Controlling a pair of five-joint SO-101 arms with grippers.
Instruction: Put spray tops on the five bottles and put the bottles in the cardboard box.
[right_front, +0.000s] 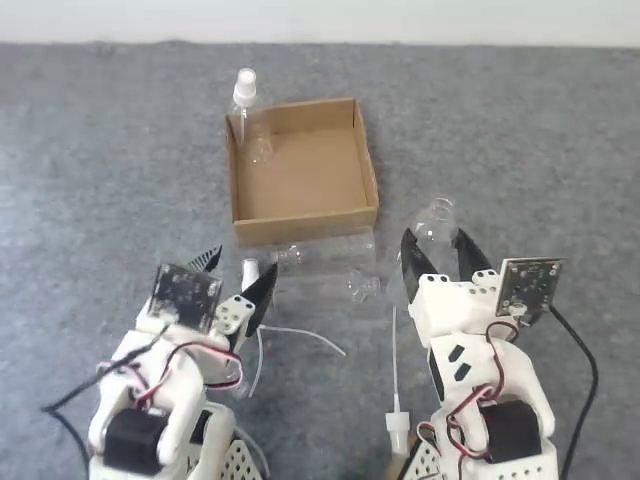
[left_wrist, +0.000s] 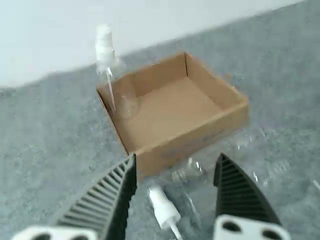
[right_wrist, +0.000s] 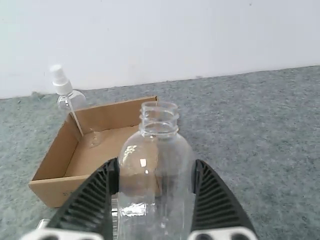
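Note:
The cardboard box stands open at mid-table, also seen from the wrists. A clear bottle with a spray top stands upright in its far left corner. My right gripper is shut on an upright clear bottle with a bare neck, to the right of the box front. My left gripper hangs open over a loose white spray top on the carpet.
Clear topless bottles lie on their sides along the box's front wall. Another spray top with a long tube lies between the two arm bases. Grey carpet spreads open on both sides of the box.

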